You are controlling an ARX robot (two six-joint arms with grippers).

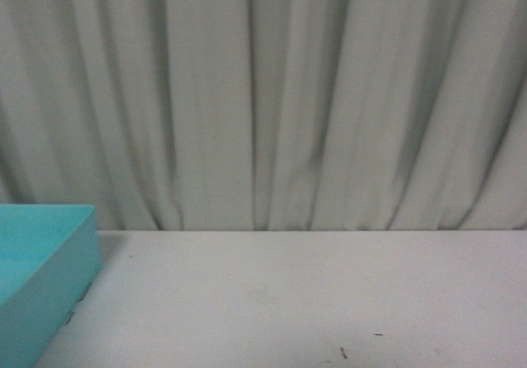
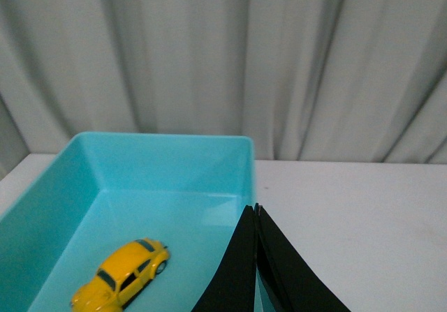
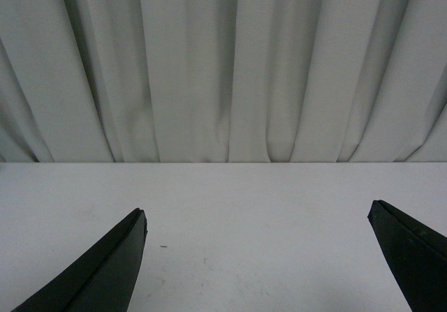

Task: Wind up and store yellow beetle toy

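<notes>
The yellow beetle toy (image 2: 121,276) lies on the floor of the turquoise bin (image 2: 160,144) in the left wrist view, on its wheels. My left gripper (image 2: 255,209) is shut and empty, its black fingers pressed together at the bin's right wall, apart from the toy. My right gripper (image 3: 257,214) is open and empty, its two black fingers (image 3: 112,263) spread wide over bare white table. In the front view only a corner of the bin (image 1: 49,261) shows at the left; the toy and both grippers are out of that view.
A white table (image 1: 313,302) runs to a grey-white pleated curtain (image 1: 263,96) at the back. The bin stands at the table's left side. Small dark specks (image 1: 343,352) mark the tabletop.
</notes>
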